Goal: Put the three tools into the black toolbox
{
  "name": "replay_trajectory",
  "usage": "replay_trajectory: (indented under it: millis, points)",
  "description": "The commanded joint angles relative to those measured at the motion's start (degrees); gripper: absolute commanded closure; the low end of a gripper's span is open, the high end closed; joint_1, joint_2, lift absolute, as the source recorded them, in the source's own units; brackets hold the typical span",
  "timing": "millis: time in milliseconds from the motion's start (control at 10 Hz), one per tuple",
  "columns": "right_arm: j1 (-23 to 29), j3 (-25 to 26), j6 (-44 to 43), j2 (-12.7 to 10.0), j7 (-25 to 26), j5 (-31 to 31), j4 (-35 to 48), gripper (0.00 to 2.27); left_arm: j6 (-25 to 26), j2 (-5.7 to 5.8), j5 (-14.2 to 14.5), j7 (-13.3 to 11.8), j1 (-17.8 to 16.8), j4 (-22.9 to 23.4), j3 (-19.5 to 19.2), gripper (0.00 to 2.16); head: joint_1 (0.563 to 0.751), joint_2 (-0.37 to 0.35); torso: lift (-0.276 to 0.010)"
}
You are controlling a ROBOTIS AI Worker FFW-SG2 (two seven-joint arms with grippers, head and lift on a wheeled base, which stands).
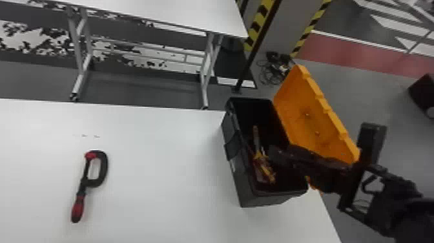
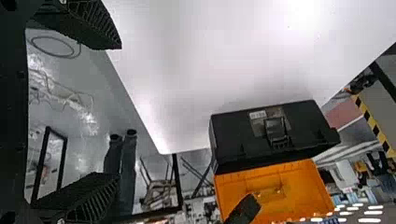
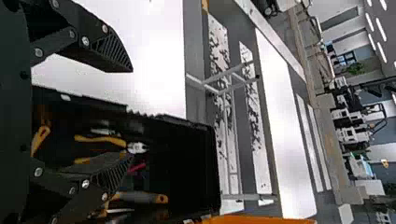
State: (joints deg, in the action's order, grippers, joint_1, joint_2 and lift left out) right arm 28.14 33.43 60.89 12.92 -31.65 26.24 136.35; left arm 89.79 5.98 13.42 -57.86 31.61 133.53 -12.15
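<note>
- The right gripper (image 1: 273,155) is over the black toolbox (image 1: 239,184); its 2 fingers stand well apart, 1 showing against the white table (image 1: 155,174) and 1 against the box's inside in the right wrist view.
- The left gripper (image 2: 119,112) has its 2 fingers parted wide; the toolbox stands beyond them in the left wrist view.
- The red-and-black clamp (image 1: 104,168) lies flat on the table, on the robot's left, well apart from the toolbox; its handle points toward the robot.
- The pliers (image 3: 137,148) with yellow-orange handles lie inside the toolbox; a grey-and-orange handle (image 3: 144,198) lies near them, with a small red piece (image 3: 137,167) between; whether the lower finger touches any of these, I cannot tell.
- The orange lid (image 1: 310,119) is swung back on the toolbox's right side; a 2nd white table (image 1: 145,13) stands beyond.
</note>
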Motion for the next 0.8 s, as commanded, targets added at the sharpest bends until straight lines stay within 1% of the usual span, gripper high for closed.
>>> replay_trajectory:
  millis: [0, 100, 200, 300, 400, 500, 600, 700]
  points:
    - [4.2, -0.65, 0.42, -3.17, -0.17, 1.97, 4.27, 0.07, 0.24, 0.0, 0.03, 4.95, 0.12, 1.65, -0.86, 0.03, 0.695, -0.35, -0.051]
    - [5.08, -2.76, 1.12, -3.52, -0.61, 2.06, 5.07, 0.07, 0.24, 0.0, 0.03, 9.17, -0.06, 2.53, -1.04, 0.03, 0.695, -0.35, -0.051]
    - [5.08, -4.87, 1.65, -3.52, -0.61, 2.33, 5.15, 0.07, 0.24, 0.0, 0.03, 14.97, -0.76, 4.37, -0.51, 0.03, 0.695, -0.35, -0.051]
    - [5.08, -6.27, 3.23, -3.69, -0.61, 2.59, 5.59, 0.07, 0.24, -0.09, 0.03, 22.17, -1.9, 6.39, 1.25, 0.03, 0.695, -0.288, -0.051]
    - [5.43, -7.15, 4.28, -4.75, -0.52, 3.47, 6.91, 0.07, 0.24, -0.09, 0.03, 30.0, -3.66, 8.42, 2.92, 0.03, 0.695, -0.211, -0.051]
    - [6.05, -8.38, 4.46, -5.63, -0.35, 3.56, 8.05, 0.07, 0.24, -0.09, 0.03, 35.18, -7.0, 8.5, 4.41, 0.03, 0.695, -0.18, -0.051]
    - [6.75, -9.09, 5.34, -7.03, -0.35, 3.56, 9.28, 0.07, 0.24, -0.09, -0.06, 39.22, -10.61, 8.5, 5.47, 0.04, 0.695, -0.12, -0.051]
    - [7.46, -9.79, 5.52, -7.65, -0.35, 3.56, 10.08, 0.07, 0.24, 0.0, -0.06, 43.0, -13.68, 8.42, 5.99, 0.04, 0.695, -0.073, -0.051]
